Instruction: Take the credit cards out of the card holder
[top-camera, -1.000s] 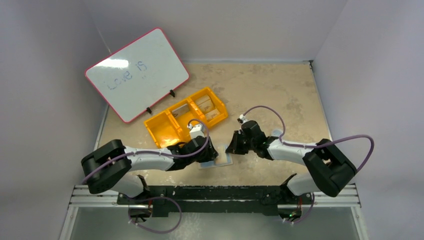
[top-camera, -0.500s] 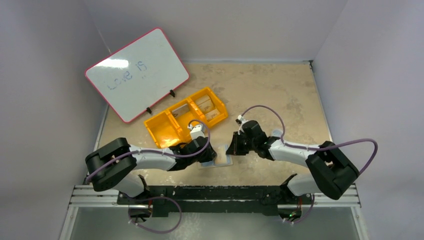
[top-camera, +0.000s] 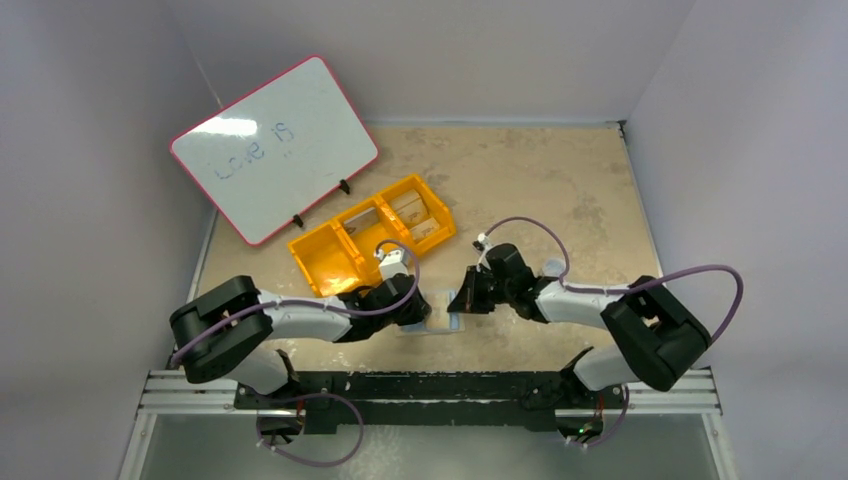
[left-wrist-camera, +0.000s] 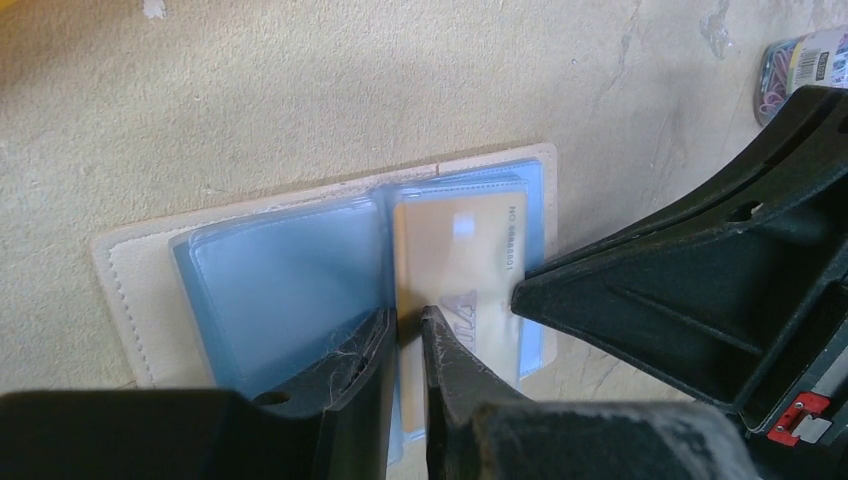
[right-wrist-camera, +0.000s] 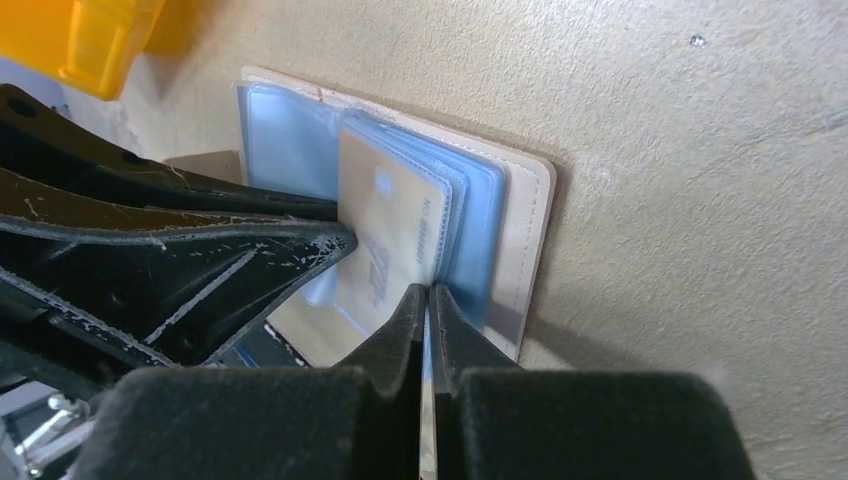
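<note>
The card holder lies open on the table between both arms, tan rim around light-blue sleeves. A tan credit card sits in the raised right-hand sleeve, its end sticking out toward the left arm. My left gripper has its jaws drawn in to a slim gap with that card's corner between them. My right gripper is shut on the edge of the blue sleeve stack beside the card. Both grippers nearly touch over the holder.
A yellow three-compartment bin stands just behind the left gripper, with a pink-rimmed whiteboard propped at the back left. A small jar of rubber bands lies behind the right gripper. The walls close in on both sides.
The left jaws have narrowed onto the card's corner. The right jaws have closed fully on the sleeve edge, and the right arm has edged slightly toward the holder.
</note>
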